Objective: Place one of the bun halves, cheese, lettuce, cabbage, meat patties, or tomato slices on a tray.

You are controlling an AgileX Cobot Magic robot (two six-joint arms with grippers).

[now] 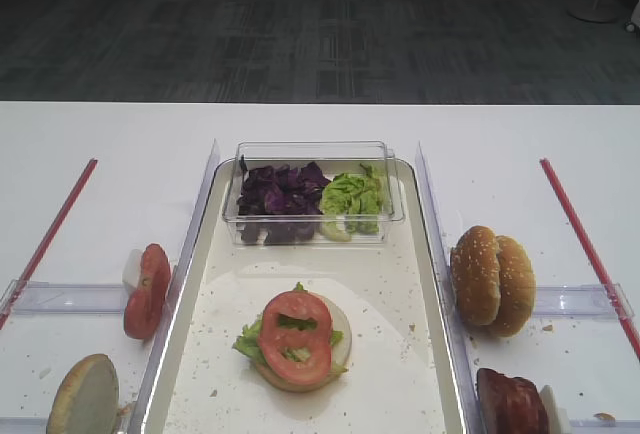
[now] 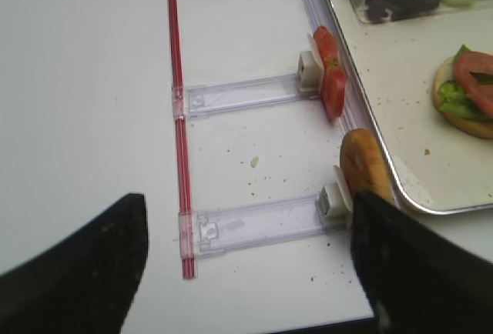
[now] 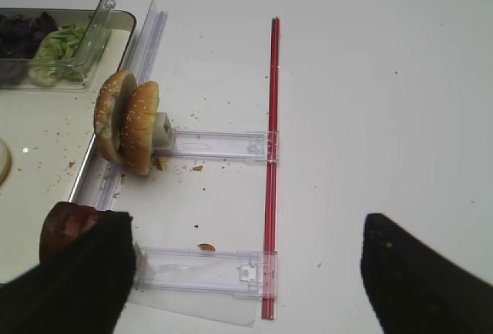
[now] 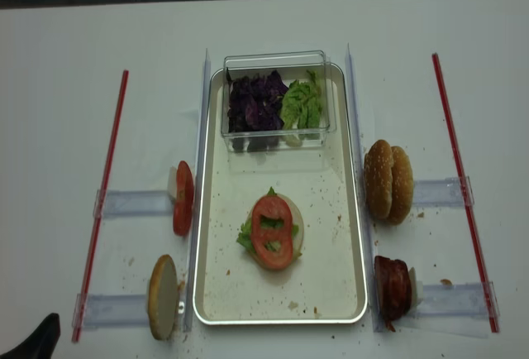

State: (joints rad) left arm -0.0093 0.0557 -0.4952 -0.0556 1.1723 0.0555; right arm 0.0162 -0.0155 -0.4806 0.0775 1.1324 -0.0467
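On the cream tray (image 4: 357, 235) lies a pale bun half topped with lettuce and a tomato slice (image 4: 271, 231). Left of the tray, tomato slices (image 2: 331, 80) and a bun half (image 2: 362, 165) stand on edge. My left gripper (image 2: 246, 265) hovers open over the table beside that bun half, holding nothing. Right of the tray stand sesame bun halves (image 3: 127, 122) and meat patties (image 3: 65, 226). Beside the patties my right gripper (image 3: 246, 272) is open and empty. Cabbage (image 1: 280, 194) and lettuce (image 1: 355, 199) fill a clear box. No cheese is in view.
The clear box (image 1: 312, 154) sits at the tray's far end. Red strips (image 4: 103, 202) (image 4: 463, 185) and clear plastic rails (image 2: 254, 226) (image 3: 204, 268) lie on the white table either side of the tray. Crumbs dot the tray and table.
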